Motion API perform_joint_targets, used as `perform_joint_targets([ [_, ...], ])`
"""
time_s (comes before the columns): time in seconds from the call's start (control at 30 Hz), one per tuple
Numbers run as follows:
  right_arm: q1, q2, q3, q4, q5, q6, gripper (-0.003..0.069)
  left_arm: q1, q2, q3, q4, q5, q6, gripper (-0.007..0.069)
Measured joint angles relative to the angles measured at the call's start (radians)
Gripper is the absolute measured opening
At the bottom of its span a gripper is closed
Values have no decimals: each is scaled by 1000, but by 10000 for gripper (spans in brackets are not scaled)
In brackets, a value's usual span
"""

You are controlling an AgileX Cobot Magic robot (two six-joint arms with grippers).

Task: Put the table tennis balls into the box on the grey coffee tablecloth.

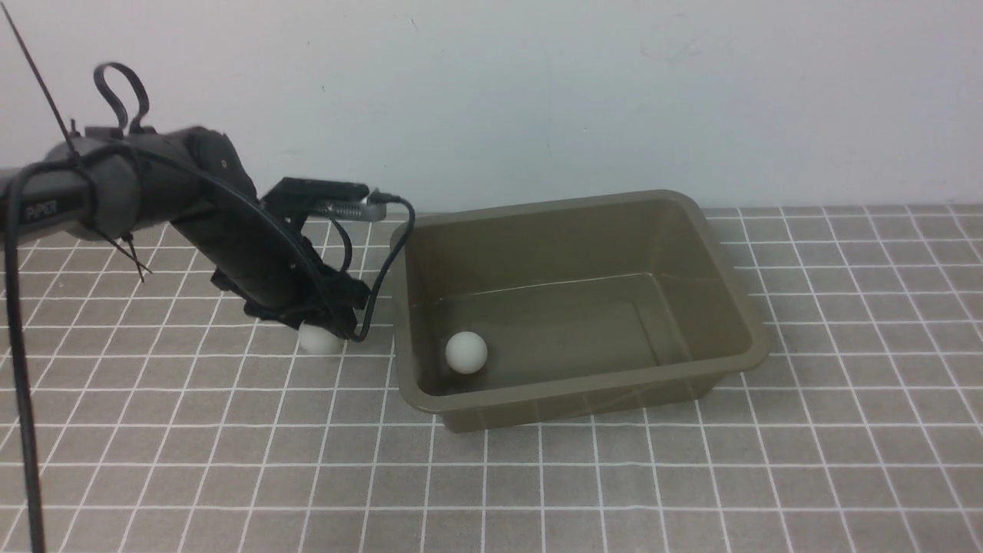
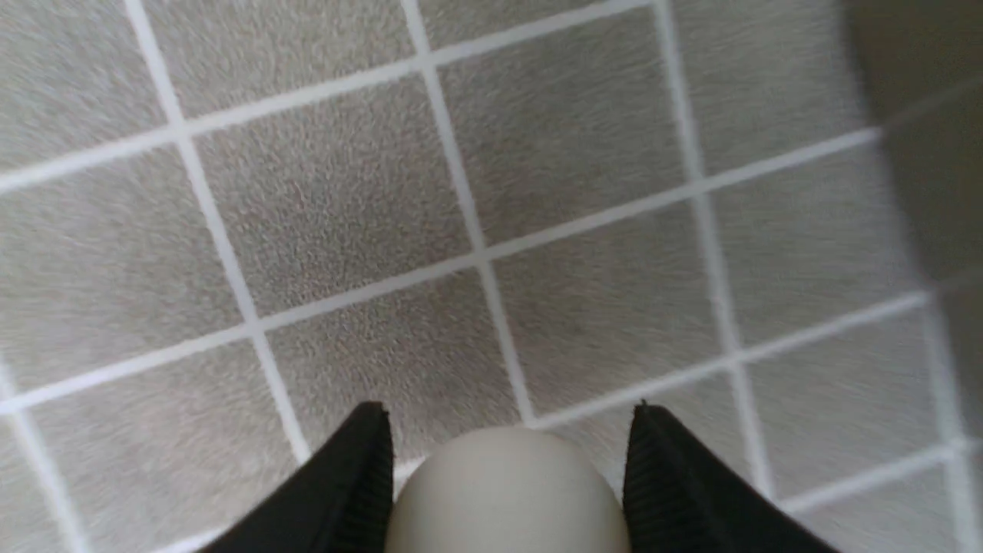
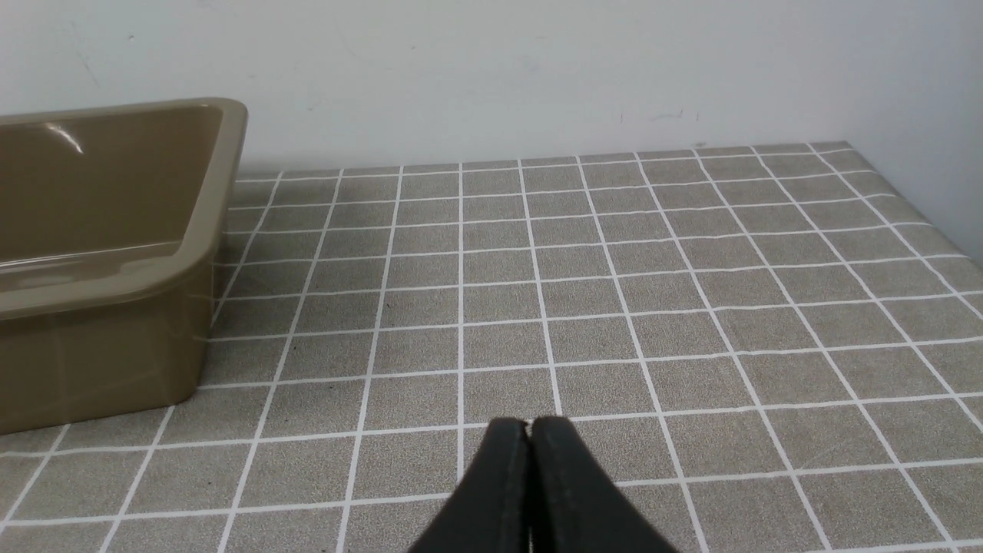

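A grey-brown gridded tablecloth (image 1: pixel 691 476) covered the whole surface and met a plain pale wall (image 1: pixel 537 92) at the far edge. The olive-brown box (image 1: pixel 537 246) stood near the centre, with one table tennis ball (image 1: pixel 466 352) in its near-left corner. Just left of the box, the left gripper (image 2: pixel 508 408) had its fingers either side of the second ball (image 2: pixel 507 491), squeezing it. The right gripper (image 3: pixel 530 424) had its fingers pressed together.

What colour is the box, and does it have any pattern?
The box is plain olive-brown, without pattern; the front view shows it best.
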Motion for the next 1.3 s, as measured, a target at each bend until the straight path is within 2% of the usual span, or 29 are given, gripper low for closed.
perform_joint_targets([
  [0.17,0,0,0,0,0,0,-14,-62,-134,-29,-71,23,25,344],
  [0.3,0,0,0,0,0,0,-14,-185,-155,-32,-149,-54,61,344],
  [0.47,0,0,0,0,0,0,-14,-310,-114,-32,-176,-115,79,355],
  [0.53,0,0,0,0,0,0,-14,-350,-96,-32,-178,-143,80,416],
  [0.63,0,0,0,0,0,0,-14,-373,-90,-32,-178,-160,79,559],
  [0.7,0,0,0,0,0,0,-14,-373,-101,-32,-174,-157,66,603],
  [0.77,0,0,0,0,0,0,-14,-362,-133,-32,-145,-136,24,603],
  [0.8,0,0,0,0,0,0,-14,-358,-148,-31,-130,-126,6,589],
  [0.83,0,0,0,0,0,0,-14,-347,-194,-30,-86,-98,-46,528],
  [0.87,0,0,0,0,0,0,-14,-345,-202,-30,-78,-93,-55,515],
  [0.93,0,0,0,0,0,0,-14,-325,-302,-28,24,-42,-152,333],
  [0.97,0,0,0,0,0,0,-14,-319,-380,-22,99,-23,-202,190],
  [1.03,0,0,0,0,0,0,-14,-313,-503,2,192,-7,-270,63],
  [1.13,0,0,0,0,0,0,-14,-313,-681,80,255,-9,-340,9],
  [1.3,0,0,0,0,0,0,-14,-313,-994,309,272,-109,-392,-5],
])
